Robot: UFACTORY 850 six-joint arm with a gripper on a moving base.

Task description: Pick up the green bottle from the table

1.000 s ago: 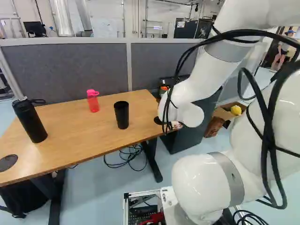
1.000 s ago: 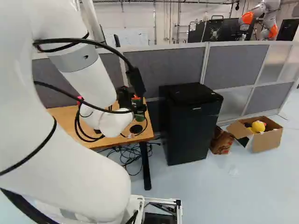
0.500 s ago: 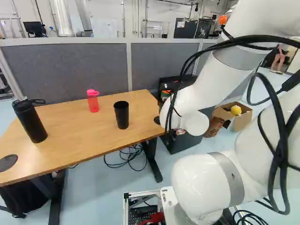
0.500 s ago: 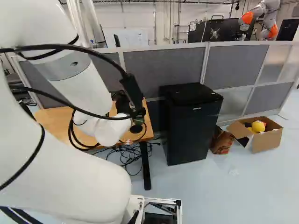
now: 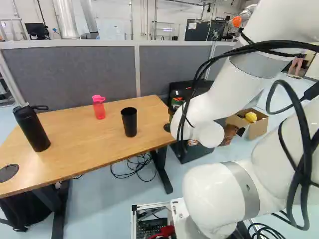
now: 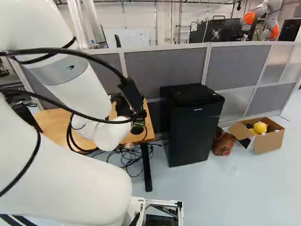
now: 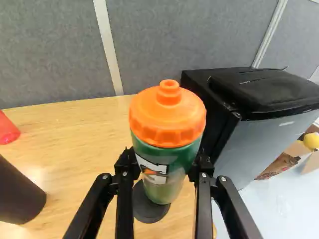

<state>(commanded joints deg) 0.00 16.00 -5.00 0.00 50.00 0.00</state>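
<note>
- The green bottle (image 7: 167,149), with its orange lid, stands upright by the table's (image 5: 75,139) right edge, toward the far corner; I cannot tell whether its base touches the tabletop.
- In the wrist view the gripper's (image 6: 123,106) jaws pinch the green bottle, one against each side below the lid.
- A black round grommet (image 7: 149,208) shows just past the bottle's foot.
- Compared with one second ago, the arm (image 5: 222,99) has shifted lower and to the right in the left base view, with only a slight shift in the last half second.
- That shift has uncovered more of the mini fridge (image 6: 195,127), just off the table's right edge, and another robot (image 5: 237,21) beyond the partition.
- The base has not moved.
- The black tumbler (image 5: 129,122) keeps its place between the near and far edges, left of the bottle.
- The pink bottle (image 5: 99,108) is unmoved near the far edge.
- The black flask (image 5: 32,129) likewise stays toward the far left corner.
</note>
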